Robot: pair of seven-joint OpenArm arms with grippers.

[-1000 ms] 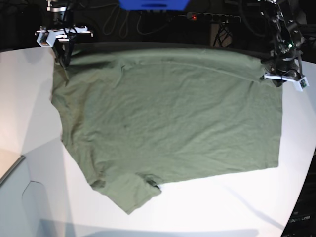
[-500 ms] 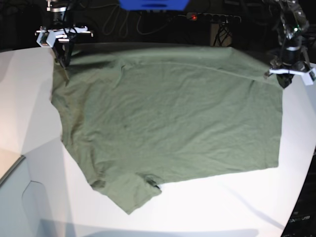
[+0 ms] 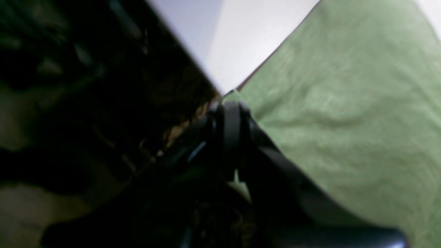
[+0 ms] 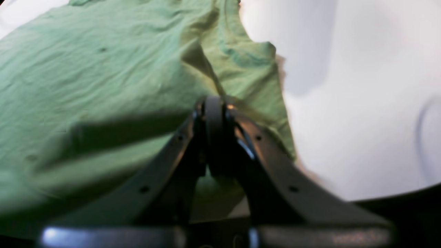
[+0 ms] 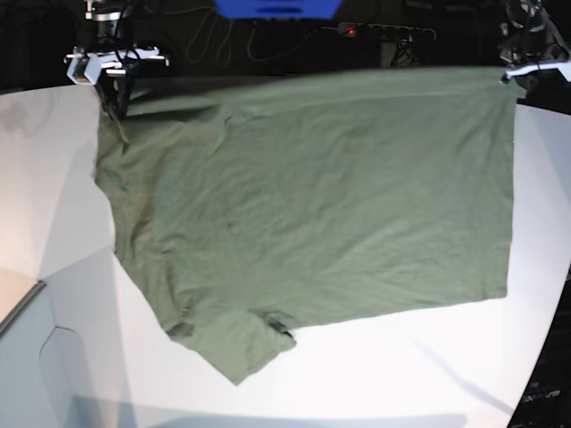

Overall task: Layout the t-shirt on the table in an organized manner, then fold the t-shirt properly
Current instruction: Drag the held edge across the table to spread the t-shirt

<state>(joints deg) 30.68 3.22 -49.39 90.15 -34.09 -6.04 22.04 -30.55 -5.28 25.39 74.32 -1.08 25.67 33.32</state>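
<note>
The olive-green t-shirt point(image 5: 312, 214) lies spread over the white table point(image 5: 428, 366), a sleeve pointing to the front edge. Its far edge is lifted and stretched between both grippers. At the far left of the base view my right gripper point(image 5: 116, 111) is shut on one far corner; in the right wrist view the jaws point(image 4: 214, 100) pinch a raised fold of the t-shirt point(image 4: 103, 69). At the far right my left gripper point(image 5: 513, 76) holds the other corner up; the left wrist view shows it point(image 3: 231, 100) shut on the tip of the t-shirt point(image 3: 344, 120).
Behind the table's curved far edge it is dark, with a blue object point(image 5: 277, 9), cables and a power strip with a red light point(image 5: 350, 31). A grey panel edge point(image 5: 18, 308) sits at the lower left. Bare white table point(image 4: 361, 86) lies beside the right gripper.
My left gripper closed on the far right corner, then rose and moved back, pulling the shirt's far edge up and taut. The right gripper stayed in place, still shut.
</note>
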